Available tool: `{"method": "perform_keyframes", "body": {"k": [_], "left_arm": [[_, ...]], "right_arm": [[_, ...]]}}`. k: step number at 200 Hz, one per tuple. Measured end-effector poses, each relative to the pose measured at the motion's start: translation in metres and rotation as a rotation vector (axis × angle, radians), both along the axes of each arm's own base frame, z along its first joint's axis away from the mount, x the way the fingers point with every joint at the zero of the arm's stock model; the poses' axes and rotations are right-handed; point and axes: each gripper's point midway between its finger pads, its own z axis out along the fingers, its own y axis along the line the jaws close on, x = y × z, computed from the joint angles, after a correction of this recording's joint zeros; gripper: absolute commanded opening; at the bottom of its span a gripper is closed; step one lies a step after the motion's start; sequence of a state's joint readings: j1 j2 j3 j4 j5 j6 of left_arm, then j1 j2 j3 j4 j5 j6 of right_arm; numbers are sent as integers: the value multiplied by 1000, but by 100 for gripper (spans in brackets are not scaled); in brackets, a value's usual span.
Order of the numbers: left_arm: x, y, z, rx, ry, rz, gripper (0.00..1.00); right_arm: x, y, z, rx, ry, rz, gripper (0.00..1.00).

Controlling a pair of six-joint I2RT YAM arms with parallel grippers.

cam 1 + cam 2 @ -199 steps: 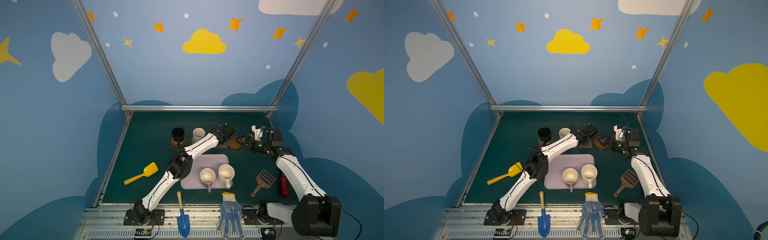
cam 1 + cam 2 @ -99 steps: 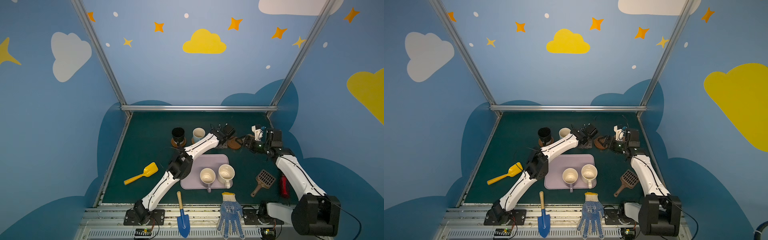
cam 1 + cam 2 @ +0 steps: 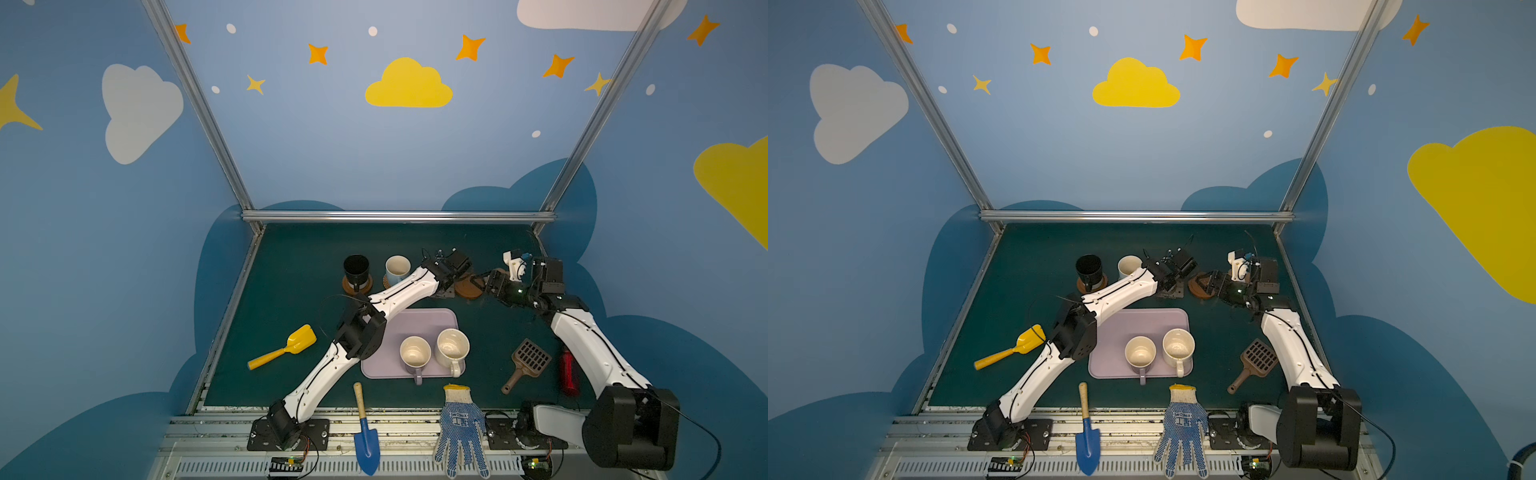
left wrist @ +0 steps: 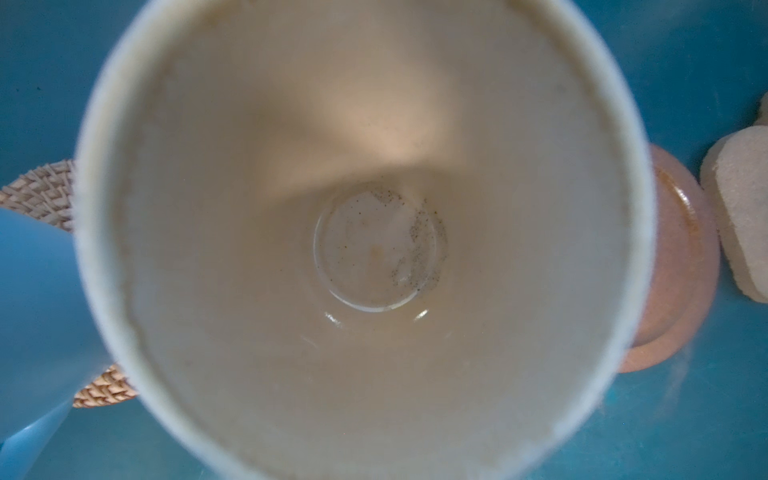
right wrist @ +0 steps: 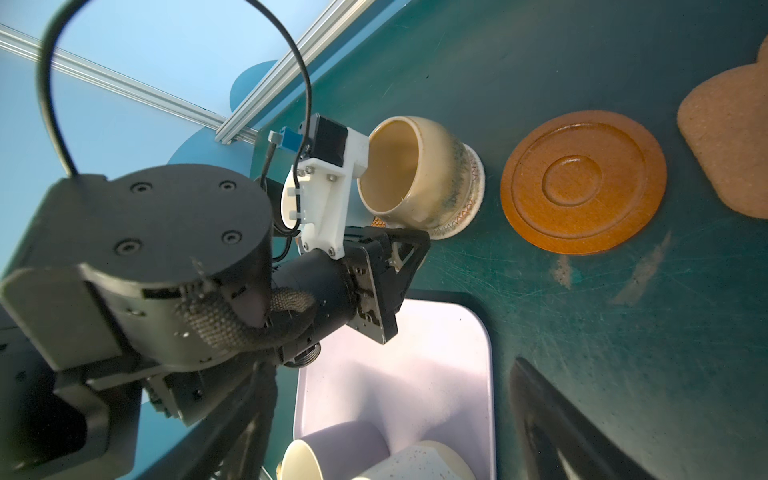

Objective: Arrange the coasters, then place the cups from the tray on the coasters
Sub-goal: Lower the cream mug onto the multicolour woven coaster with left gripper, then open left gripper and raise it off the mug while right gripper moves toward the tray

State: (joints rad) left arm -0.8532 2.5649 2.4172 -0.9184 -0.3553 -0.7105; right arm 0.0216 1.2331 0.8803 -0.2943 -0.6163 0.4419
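Now my left end effector (image 5: 399, 241) clamped on tan cup (image 5: 419, 174), holding it still on pale woven coaster (image 5: 473, 195); base sits flat. Right end effector (image 3: 482, 282) wide open, empty, beside brown coaster (image 5: 582, 183), probably ready to square it for next cup off tray (image 5: 415, 353).

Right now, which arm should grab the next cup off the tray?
Probably the right. The right gripper is open and empty, while the left gripper is shut on the tan mug. The speckled cream mug sits on the right of the tray.
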Motion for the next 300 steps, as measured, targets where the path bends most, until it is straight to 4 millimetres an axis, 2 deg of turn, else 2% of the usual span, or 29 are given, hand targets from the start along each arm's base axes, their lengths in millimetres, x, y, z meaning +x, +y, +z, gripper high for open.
{"method": "perform_keyframes", "body": {"k": [22,52,74,138,278,289,300], "left_arm": [[0,0,0,1,0,-1,10],[-1,1,0,3,3,1,23],[-1,2,2,3,0,7,28],[0,2,11,-11,-8,13,34],[-13,-6,4,-79,74,5,35],[-13,-6,4,-78,73,6,38],[-13,-5,5,-78,72,8,47]], "right_arm": [[0,0,-2,2,5,1,87],[1,1,-2,5,9,3,87],[1,1,-2,6,10,3,87],[1,1,-3,8,13,2,87],[2,0,-4,13,16,0,87],[2,0,-4,13,16,0,87],[2,0,-4,12,16,0,88]]}}
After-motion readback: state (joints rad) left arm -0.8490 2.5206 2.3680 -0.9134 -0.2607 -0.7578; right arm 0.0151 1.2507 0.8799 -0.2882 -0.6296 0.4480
